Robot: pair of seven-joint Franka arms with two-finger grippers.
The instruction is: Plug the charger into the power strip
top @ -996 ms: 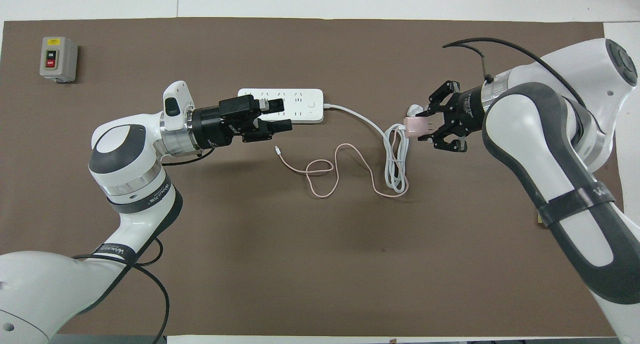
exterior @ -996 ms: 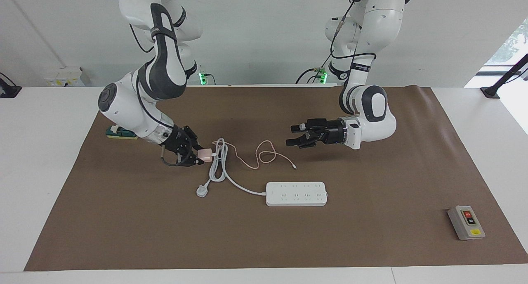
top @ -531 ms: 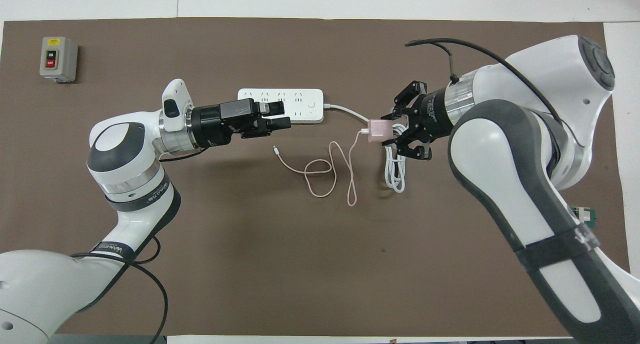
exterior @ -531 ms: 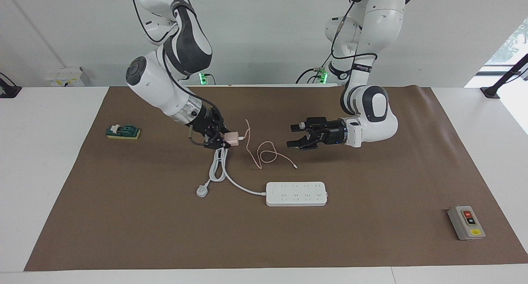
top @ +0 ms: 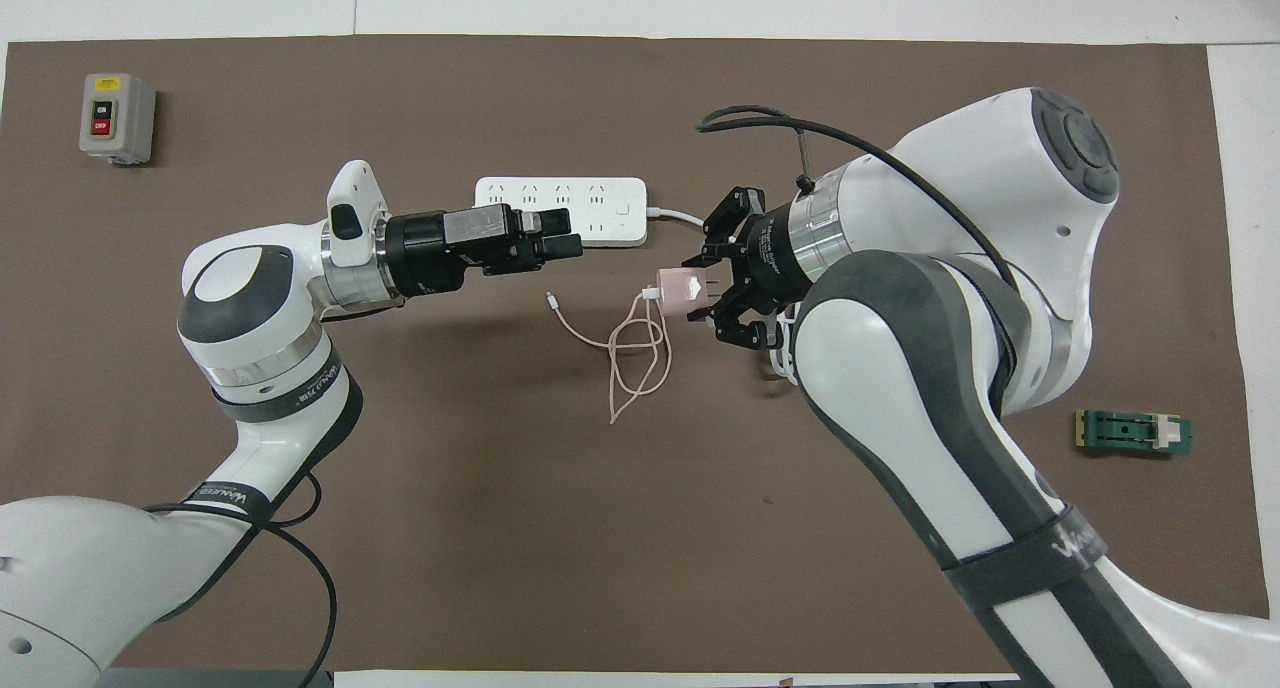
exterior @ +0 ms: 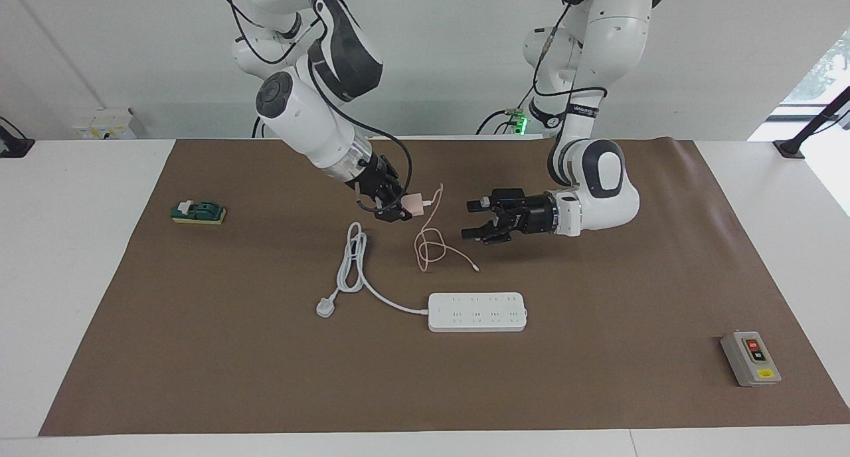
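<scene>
The charger is a small pale pink cube, up in the air with my right gripper shut on it. Its thin pink cable hangs down and loops on the brown mat. The power strip lies flat on the mat, farther from the robots than the cable loops. My left gripper hovers open and holds nothing, over the strip's nearer edge in the overhead view and facing the charger.
The strip's thick white cord lies coiled toward the right arm's end and stops at a white plug. A grey button box sits toward the left arm's end. A small green block lies toward the right arm's end.
My right gripper has lifted the charger off the white cord coil and carried it toward the left gripper, dragging the pink cable along. The left arm has stayed almost still.
</scene>
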